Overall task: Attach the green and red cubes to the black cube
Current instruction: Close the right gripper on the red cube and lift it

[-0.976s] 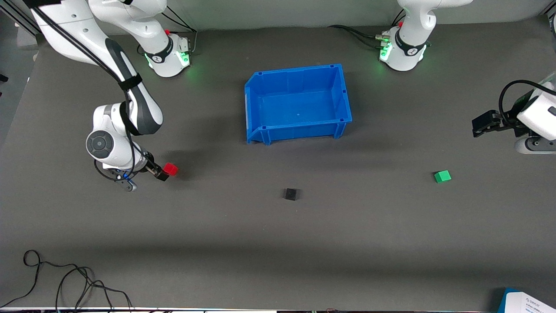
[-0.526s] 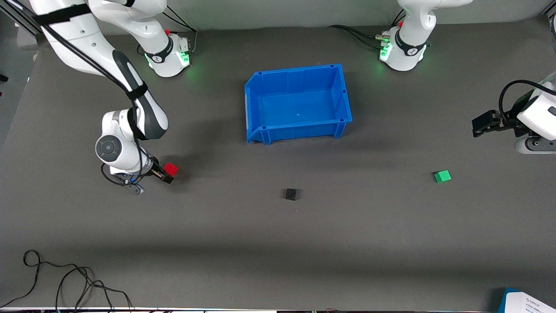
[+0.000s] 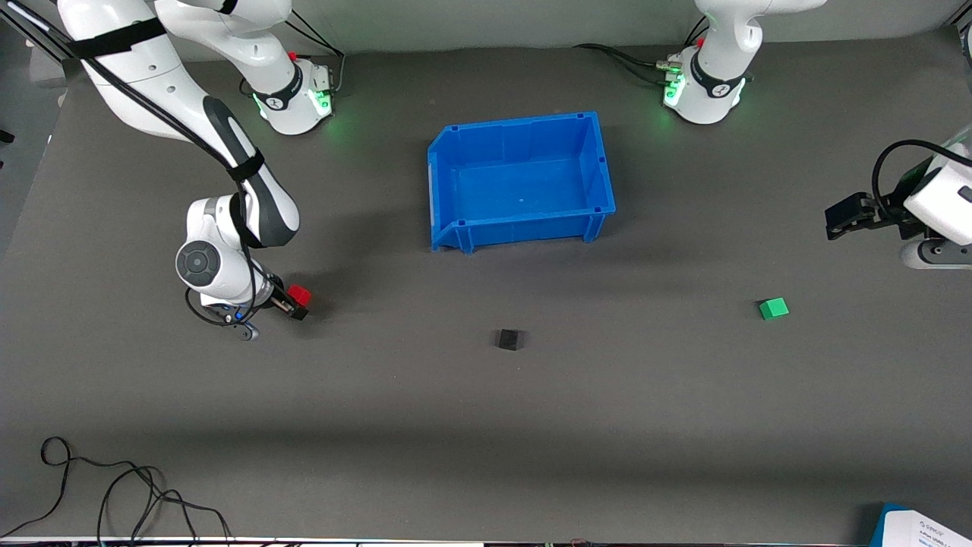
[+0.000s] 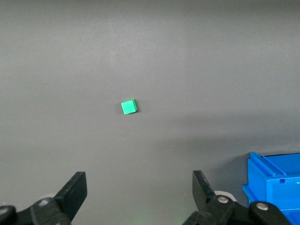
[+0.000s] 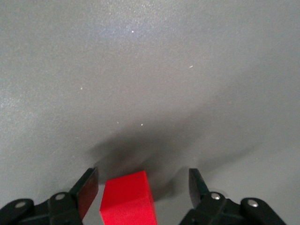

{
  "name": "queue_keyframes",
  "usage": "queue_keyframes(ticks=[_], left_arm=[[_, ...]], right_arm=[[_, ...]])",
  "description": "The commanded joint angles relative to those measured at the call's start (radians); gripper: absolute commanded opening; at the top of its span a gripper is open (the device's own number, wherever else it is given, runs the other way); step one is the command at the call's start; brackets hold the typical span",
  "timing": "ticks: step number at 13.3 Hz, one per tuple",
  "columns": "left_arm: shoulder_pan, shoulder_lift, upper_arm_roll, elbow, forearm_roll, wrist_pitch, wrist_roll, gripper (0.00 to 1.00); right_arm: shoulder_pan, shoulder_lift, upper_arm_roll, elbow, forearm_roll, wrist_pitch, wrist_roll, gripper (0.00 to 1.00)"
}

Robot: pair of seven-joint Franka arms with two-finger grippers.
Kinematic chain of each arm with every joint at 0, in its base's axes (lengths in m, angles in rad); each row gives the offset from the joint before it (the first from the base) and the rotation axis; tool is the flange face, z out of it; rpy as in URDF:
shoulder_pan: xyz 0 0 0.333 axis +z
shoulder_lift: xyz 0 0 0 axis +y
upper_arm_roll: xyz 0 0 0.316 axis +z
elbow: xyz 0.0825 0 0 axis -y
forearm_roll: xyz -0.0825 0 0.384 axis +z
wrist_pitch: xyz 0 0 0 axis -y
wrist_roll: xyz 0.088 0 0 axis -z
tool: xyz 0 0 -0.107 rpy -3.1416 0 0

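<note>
The red cube (image 3: 299, 293) lies on the grey table toward the right arm's end. My right gripper (image 3: 293, 303) is down at it, open, its fingers on either side of the cube. In the right wrist view the red cube (image 5: 127, 199) sits between the fingers of my right gripper (image 5: 143, 186), close to one finger and with a clear gap to the other. The black cube (image 3: 509, 339) lies mid-table, nearer the camera than the blue bin. The green cube (image 3: 774, 308) (image 4: 128, 107) lies toward the left arm's end. My left gripper (image 3: 839, 219) (image 4: 139, 187) waits open and empty above the table.
An empty blue bin (image 3: 516, 125) (image 4: 274, 183) stands mid-table near the bases. Loose black cables (image 3: 114, 486) lie at the front corner by the right arm's end. A white and blue item (image 3: 923, 528) sits at the other front corner.
My right gripper has moved down so its fingers now straddle the red cube, and the jaws have narrowed somewhat. The cubes and the left arm have not moved.
</note>
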Motion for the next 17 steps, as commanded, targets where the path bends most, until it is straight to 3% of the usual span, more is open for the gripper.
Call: queue_keyframes(ticks=[1, 2, 3, 6, 9, 12, 13, 17], left_arm=[[-0.002, -0.008, 0.005, -0.001, -0.009, 0.009, 0.014, 1.0], [-0.002, -0.008, 0.005, -0.001, -0.009, 0.009, 0.014, 1.0], [-0.002, -0.008, 0.005, -0.001, -0.009, 0.009, 0.014, 1.0], [-0.002, -0.008, 0.005, -0.001, -0.009, 0.009, 0.014, 1.0], [-0.002, -0.008, 0.005, -0.001, -0.009, 0.009, 0.014, 1.0], [-0.002, -0.008, 0.005, -0.001, -0.009, 0.009, 0.014, 1.0], [-0.002, -0.008, 0.005, -0.001, -0.009, 0.009, 0.014, 1.0], [-0.002, -0.008, 0.005, -0.001, -0.009, 0.009, 0.014, 1.0]], right_arm=[[0.008, -0.003, 0.001, -0.002, 0.034, 0.005, -0.017, 0.87], [0.01, -0.005, 0.001, -0.004, 0.043, 0.005, -0.018, 0.86], [0.01, -0.008, 0.001, -0.005, 0.043, 0.003, -0.02, 0.64], [0.01, -0.014, 0.002, -0.002, 0.046, 0.002, -0.032, 0.22], [0.011, -0.034, 0.002, 0.028, 0.084, -0.027, -0.011, 0.18], [0.043, -0.02, 0.005, 0.19, 0.346, -0.24, 0.005, 0.18], [0.042, 0.0, 0.005, 0.256, 0.382, -0.286, 0.035, 0.18], [0.101, 0.104, 0.008, 0.494, 0.385, -0.331, 0.398, 0.18]])
